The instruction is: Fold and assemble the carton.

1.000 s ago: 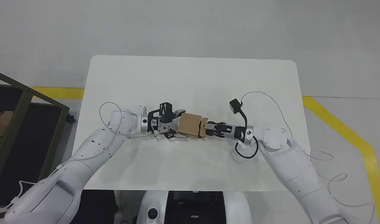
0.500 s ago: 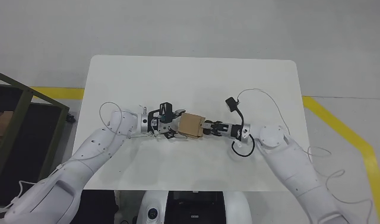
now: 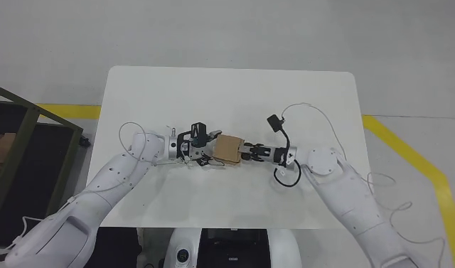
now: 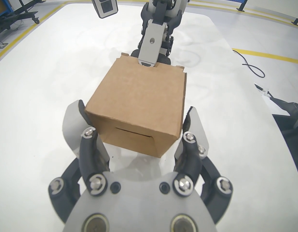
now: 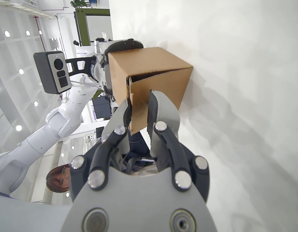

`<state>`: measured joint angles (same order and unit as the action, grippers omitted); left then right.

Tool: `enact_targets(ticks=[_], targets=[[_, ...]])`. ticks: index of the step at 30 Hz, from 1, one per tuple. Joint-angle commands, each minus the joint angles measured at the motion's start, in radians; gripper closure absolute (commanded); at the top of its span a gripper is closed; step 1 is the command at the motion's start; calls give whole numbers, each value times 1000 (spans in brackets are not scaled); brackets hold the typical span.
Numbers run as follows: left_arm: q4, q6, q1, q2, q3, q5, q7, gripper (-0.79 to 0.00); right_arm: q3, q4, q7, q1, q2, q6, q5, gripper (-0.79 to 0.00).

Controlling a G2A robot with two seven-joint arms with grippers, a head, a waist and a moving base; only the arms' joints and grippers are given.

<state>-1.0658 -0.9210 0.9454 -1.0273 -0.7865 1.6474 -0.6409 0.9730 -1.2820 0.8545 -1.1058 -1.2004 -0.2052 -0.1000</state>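
Left pincer clamps the near end of the small brown cardboard carton, one finger pressed to each side wall; that end looks closed, tab tucked in its slit. Right pincer is narrowed onto the loose end flap at the opposite end, one finger over the flap, the other under it. Carton sits between the two pincers, near the middle of the white worktop, a little toward the robot; cannot tell whether its underside touches the surface. A dark gap shows along the flap's edge, so this end is judged not yet shut. Step in hand, by my reading: seat this last flap. Best done with the left pincer acting as a fixed brace while the right one drives the flap straight along the carton's length, tab aimed into the gap. Watch for the side walls bowing under the clamp, which would narrow the opening. The inner finger likely has to slip out before the flap seats, or it gets trapped
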Motion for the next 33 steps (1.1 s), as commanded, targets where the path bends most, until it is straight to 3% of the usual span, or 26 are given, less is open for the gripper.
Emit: enact_targets(ticks=[1,5,9,13,18,33], targets=[[0,1,0,0,0,-1,0,-665,12,-17,1,-13,5,0,4,-215],[0,1,1,0,-1,0,0,-665,40,-65,-1,-45,16,3,17,-243],[-2,0,0,0,0,2,0,-662,70,-114,-3,-79,26,3,27,-206],[-2,0,0,0,0,2,-1,-665,94,-137,-11,-105,35,19,38,-89],[-3,-1,0,0,0,2,0,-665,94,-127,-7,-105,36,37,42,-9],[-7,-1,-1,0,0,4,4,-662,24,-93,-6,-43,17,51,38,0]])
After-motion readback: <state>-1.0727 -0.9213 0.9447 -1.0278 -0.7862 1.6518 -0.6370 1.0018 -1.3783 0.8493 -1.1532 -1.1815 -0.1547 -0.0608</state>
